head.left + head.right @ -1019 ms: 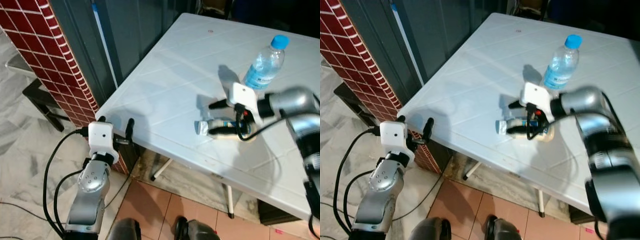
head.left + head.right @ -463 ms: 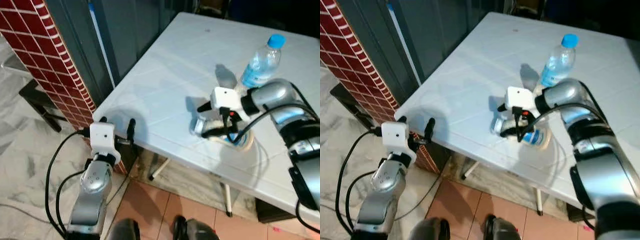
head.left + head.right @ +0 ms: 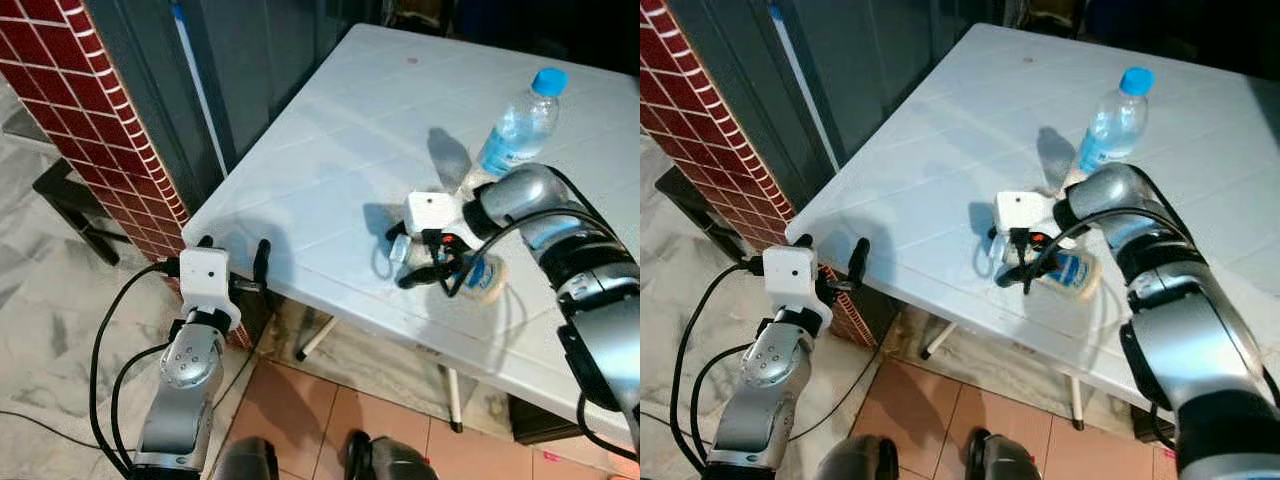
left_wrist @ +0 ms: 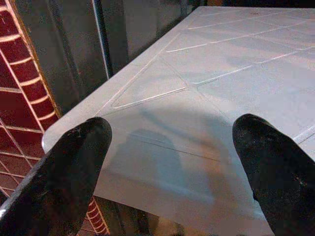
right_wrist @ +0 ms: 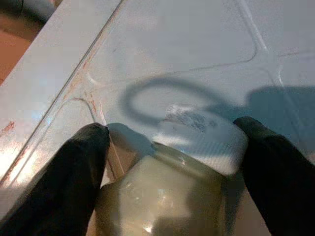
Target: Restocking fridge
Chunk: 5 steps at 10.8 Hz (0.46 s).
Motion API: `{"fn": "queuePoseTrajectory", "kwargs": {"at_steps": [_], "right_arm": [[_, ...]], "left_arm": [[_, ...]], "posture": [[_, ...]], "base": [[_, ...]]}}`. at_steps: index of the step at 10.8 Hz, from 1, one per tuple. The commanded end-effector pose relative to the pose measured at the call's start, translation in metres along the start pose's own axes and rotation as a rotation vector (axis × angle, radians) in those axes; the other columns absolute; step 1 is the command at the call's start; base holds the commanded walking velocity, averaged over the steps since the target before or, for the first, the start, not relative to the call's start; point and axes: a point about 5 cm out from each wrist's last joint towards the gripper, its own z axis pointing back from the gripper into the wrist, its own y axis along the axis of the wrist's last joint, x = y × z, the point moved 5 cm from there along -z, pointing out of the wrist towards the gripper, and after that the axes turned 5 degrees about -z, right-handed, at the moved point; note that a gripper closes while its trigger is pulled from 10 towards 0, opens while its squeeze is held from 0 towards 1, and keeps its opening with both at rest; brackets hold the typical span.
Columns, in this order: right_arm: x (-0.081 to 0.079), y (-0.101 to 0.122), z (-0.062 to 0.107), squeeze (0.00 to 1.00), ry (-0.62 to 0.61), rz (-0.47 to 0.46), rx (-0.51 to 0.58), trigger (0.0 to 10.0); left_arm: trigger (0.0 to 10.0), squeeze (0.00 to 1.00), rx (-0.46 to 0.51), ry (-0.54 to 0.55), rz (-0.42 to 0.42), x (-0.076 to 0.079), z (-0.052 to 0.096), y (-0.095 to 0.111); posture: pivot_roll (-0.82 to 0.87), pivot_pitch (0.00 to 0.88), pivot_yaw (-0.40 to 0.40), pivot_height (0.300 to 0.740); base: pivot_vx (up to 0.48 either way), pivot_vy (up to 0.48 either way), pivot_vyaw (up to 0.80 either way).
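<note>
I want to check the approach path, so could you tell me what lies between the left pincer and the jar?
Only bare white table: in the left eye view, nothing sits between the left pincer and the jar lying in the right pincer.

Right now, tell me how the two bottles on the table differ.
The water bottle stands upright; the pale bottle lies on its side. The water bottle is clear with a blue cap; the pale bottle holds something creamy and has a white cap. The water bottle stands free; the pale bottle lies between the open fingers of the right gripper. Both rest on the white table and carry blue labels.
</note>
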Motion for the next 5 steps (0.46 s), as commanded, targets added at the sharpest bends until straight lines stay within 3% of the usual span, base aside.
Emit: {"fn": "queuePoseTrajectory", "kwargs": {"at_steps": [1,5], "right_arm": [[-0.0014,-0.0037,-0.004,0.0,0.008,0.006,-0.03,0.0],[-0.0008,-0.0092,-0.0037,0.0,-0.004,0.016,-0.054,0.0]], "left_arm": [[10.0,0.0,-0.001,0.012,-0.01,-0.0023,0.002,0.0],[10.0,0.0,-0.003,0.01,-0.015,-0.0021,0.0016,-0.0004]], "posture": [[0.02,0.097,-0.008,0.74],[0.01,0.096,0.0,0.74]], "base": [[0.0,0.0,0.0],[0.0,0.0,0.0]]}}
